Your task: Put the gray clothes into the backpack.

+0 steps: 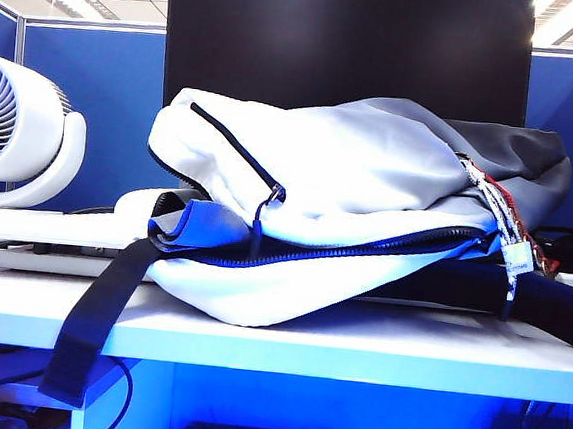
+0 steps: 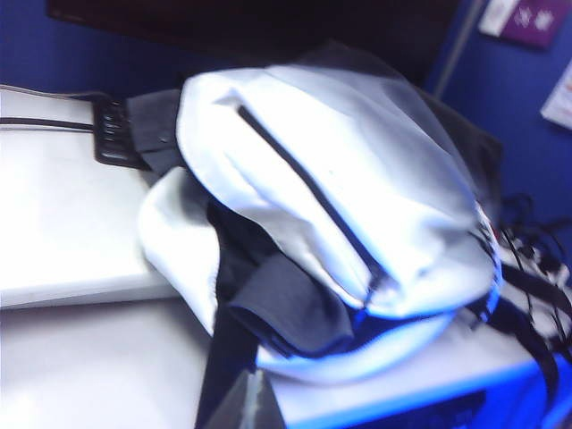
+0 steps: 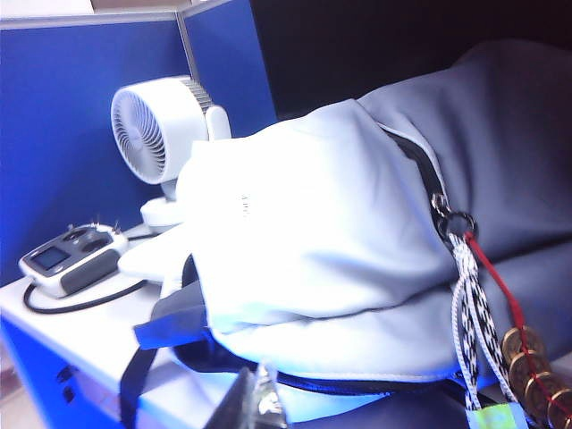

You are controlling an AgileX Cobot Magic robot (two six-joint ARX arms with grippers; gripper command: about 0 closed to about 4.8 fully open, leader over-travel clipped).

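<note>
The white backpack (image 1: pixel 351 170) lies on its side on the table with its blue-edged zipper parted. Dark gray clothes (image 1: pixel 178 220) with a bright blue edge show in the left end of the opening; most of the garment is hidden inside. In the left wrist view the same gray fabric (image 2: pixel 290 304) sits in the backpack's (image 2: pixel 357 161) mouth. My left gripper (image 2: pixel 254 377) is shut and empty, held back from the bag. My right gripper (image 3: pixel 257 374) is also shut and empty, short of the backpack (image 3: pixel 304 232). The exterior view shows neither gripper.
A wide black strap (image 1: pixel 97 318) hangs over the table's front edge. Speckled cords (image 3: pixel 469 304) with a string of coins (image 3: pixel 527 357) dangle at the gray end. A white fan (image 1: pixel 13 130) stands at the back left, beside a small gray device (image 3: pixel 67 259) with a cable.
</note>
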